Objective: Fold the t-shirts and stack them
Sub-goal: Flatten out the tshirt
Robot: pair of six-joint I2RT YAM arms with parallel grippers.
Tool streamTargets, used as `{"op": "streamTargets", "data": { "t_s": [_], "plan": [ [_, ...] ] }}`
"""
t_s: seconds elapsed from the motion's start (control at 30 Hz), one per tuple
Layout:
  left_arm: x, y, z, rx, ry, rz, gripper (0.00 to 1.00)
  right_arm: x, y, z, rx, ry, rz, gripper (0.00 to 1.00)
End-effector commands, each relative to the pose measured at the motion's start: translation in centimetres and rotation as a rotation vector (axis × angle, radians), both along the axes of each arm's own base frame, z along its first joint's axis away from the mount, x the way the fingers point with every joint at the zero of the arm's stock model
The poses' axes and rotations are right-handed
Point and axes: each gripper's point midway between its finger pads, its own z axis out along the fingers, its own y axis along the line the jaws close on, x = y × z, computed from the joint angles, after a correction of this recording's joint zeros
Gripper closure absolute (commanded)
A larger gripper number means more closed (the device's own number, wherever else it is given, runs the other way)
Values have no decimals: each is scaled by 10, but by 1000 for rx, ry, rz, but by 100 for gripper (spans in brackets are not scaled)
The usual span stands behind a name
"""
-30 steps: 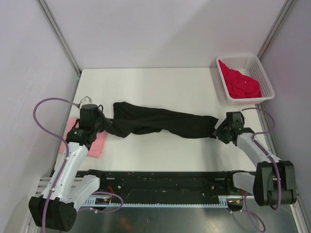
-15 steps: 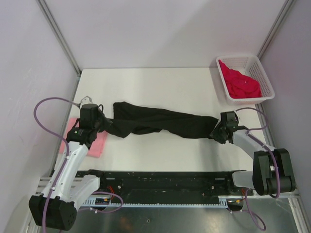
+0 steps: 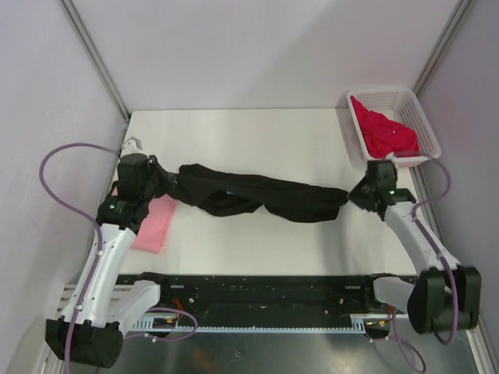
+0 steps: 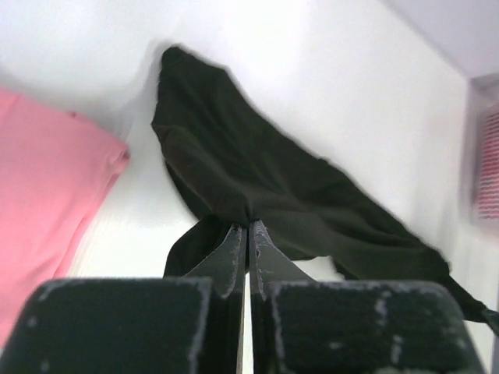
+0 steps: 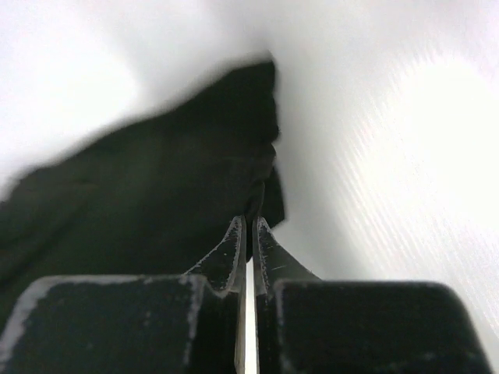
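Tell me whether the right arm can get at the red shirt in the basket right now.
Probably not yet. The red shirt lies uncovered in the basket, close beyond the right gripper, but that gripper is shut on the black shirt and must let go first.

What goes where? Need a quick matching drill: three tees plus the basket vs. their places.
Column A:
1. black t-shirt
2. pink t-shirt
3. red t-shirt
4. basket

Column B:
a. lying in the basket
b. pinched between left gripper and right gripper
c. flat at the table's left edge
d. table's far right corner

Pairs: 1-b, 2-c, 3-a, 4-d
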Motion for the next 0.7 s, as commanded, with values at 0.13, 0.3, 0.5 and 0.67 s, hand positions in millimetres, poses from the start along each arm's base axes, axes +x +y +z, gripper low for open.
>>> {"op": "streamTargets", "data": {
  "t_s": [0.13, 0.3, 0.5, 0.67],
  "plan": [
    [-10, -3, 154, -27, -396, -56, 100, 4, -26, 193, -14, -399, -59, 100],
    [-52, -1, 246, -62, -634, -65, 100, -14, -29, 281, 20, -577, -80, 100],
    [-96, 6, 336, -79, -855, -58, 100, -38, -36, 384, 13, -801, -119, 100],
    [-81, 6, 370, -87, -887, -45, 100, -22, -38, 425, 1, -878, -115, 100]
  ]
}}
